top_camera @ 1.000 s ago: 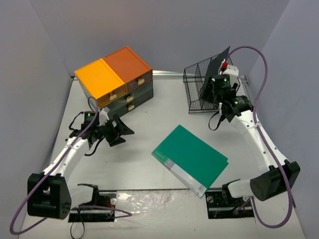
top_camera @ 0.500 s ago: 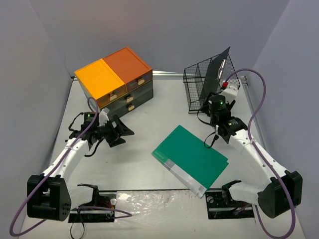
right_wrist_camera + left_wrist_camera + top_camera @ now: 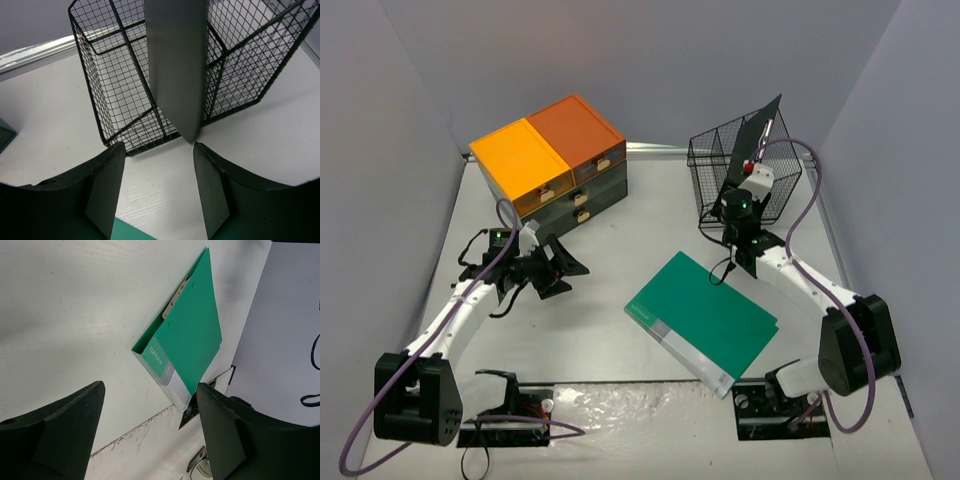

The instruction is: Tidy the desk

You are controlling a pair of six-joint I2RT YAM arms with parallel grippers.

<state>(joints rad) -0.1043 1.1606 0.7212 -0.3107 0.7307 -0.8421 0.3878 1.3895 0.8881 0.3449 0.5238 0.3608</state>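
Near wire basket [image 3: 116,85], right tool [image 3: 157,146] agape

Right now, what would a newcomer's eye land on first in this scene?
The bright green folder lying flat on the white desk near centre grabs attention first. Next come the orange-topped drawer chest at the far left and the black wire basket at the far right, with a tilted dark panel.

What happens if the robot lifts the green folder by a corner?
The green folder looks thick at the spine, but it would probably droop. Its cover gapes slightly, so it might flap open. Flat on the desk, it likely slides if pushed.
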